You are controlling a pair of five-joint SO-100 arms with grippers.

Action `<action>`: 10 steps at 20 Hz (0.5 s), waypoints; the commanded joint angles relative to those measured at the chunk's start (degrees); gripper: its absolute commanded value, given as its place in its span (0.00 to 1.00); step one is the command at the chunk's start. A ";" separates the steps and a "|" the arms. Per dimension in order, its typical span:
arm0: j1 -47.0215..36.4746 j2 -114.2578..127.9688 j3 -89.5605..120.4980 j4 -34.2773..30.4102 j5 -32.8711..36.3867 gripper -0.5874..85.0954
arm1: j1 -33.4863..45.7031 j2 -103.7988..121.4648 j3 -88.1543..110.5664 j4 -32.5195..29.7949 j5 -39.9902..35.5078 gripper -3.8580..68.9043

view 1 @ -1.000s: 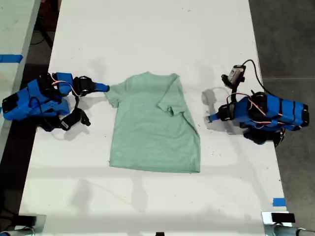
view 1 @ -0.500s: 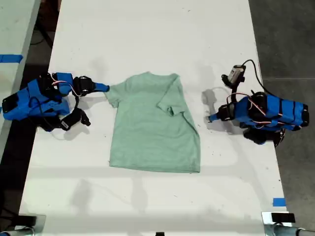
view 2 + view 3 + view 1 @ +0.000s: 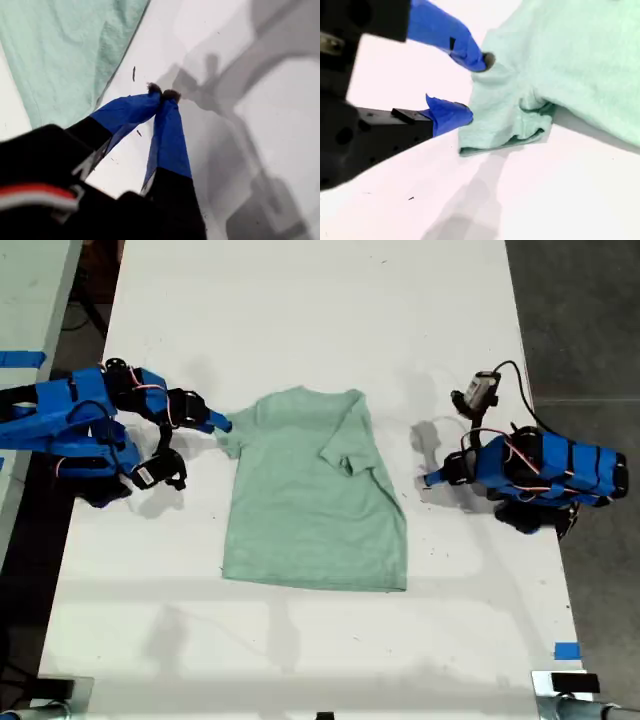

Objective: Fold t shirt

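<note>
From the exterior view, the t shirt (image 3: 312,495) lies flat on the white tabletop (image 3: 300,310), roughly in the middle, neck end toward the top of that view. Its sleeve on the exterior view's right is folded inward over the chest; the other sleeve still sticks out sideways. A blue arm at the exterior view's left reaches in so that my second hand (image 3: 220,423) sits right at the edge of that outstretched sleeve. The other blue arm lies low at the exterior view's right, with my first hand (image 3: 430,479) resting near the shirt's side edge but apart from it.

In the first wrist view, my first hand (image 3: 163,95) has its two blue fingers (image 3: 167,137) brought together at the tips, holding nothing, over bare tabletop (image 3: 280,115). The t shirt (image 3: 70,50) lies beyond, clear of the tips.

In the second wrist view, my second hand (image 3: 472,90) is spread apart, one fingertip (image 3: 477,60) touching the cloth, the other just beside the sleeve hem. The t shirt (image 3: 570,60) is bunched slightly there.
</note>
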State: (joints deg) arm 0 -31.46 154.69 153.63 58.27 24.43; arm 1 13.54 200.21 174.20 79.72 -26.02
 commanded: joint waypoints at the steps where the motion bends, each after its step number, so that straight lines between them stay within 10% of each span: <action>1: 0.35 -0.79 -2.11 -1.32 -0.62 0.20 | 0.18 0.18 2.29 0.09 -0.35 0.06; 10: -0.88 -33.40 -8.00 -1.93 -7.65 0.22 | 0.18 0.18 2.29 0.09 -0.53 0.06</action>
State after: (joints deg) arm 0 -29.71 128.32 148.45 57.74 17.67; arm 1 13.54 200.21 174.20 79.72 -26.02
